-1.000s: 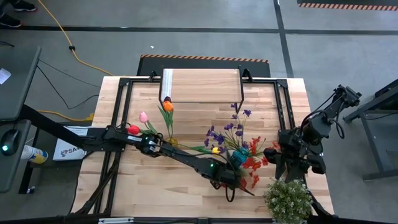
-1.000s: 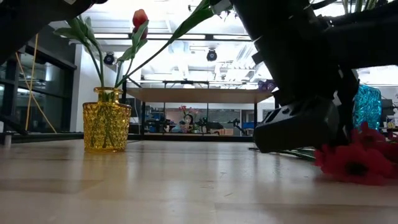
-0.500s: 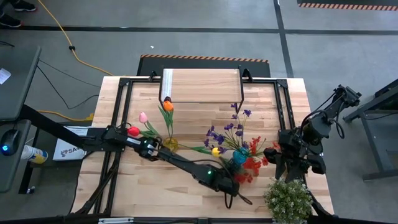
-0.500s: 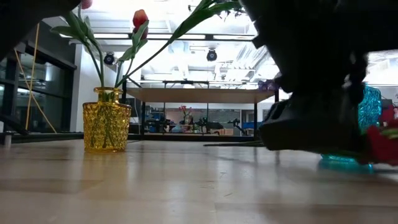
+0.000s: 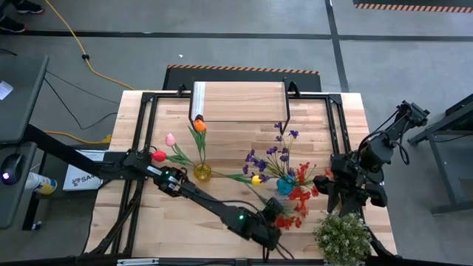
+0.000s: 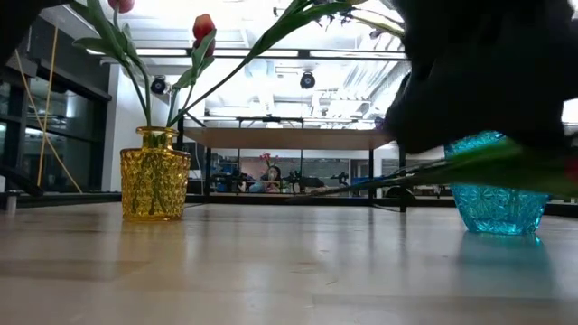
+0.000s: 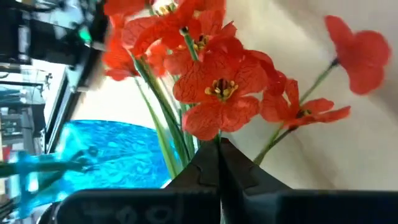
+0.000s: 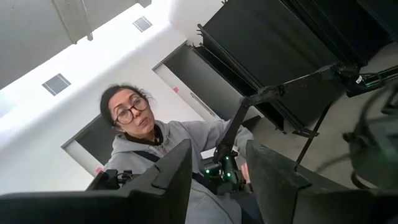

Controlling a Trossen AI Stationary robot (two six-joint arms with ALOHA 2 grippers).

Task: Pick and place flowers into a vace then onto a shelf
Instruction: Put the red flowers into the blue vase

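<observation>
Left pincer [image 7: 219, 163] clamped on the red spray [image 7: 214, 93].
Your right pincer [image 8: 217, 163] waits narrowly parted at the desk's [image 5: 229, 133] four o'clock edge.

Butcher-block wooden surface [image 5: 222, 125] as landmark. At its near right corner: bushy green potted plant [image 5: 344, 238] with tiny pale blooms. Off its far left corner, across the grey floor: yellow cable [image 5: 70, 41]. Beyond its left edge: white box [image 5: 77, 177], dark desk with a computer mouse [image 5: 7, 174] lit purple. Against its far edge on the floor: black mat [image 5: 244, 74] with striped border. Beyond its near side, seen from the right wrist: person [image 8: 158, 162] in glasses and a grey hoodie.
</observation>
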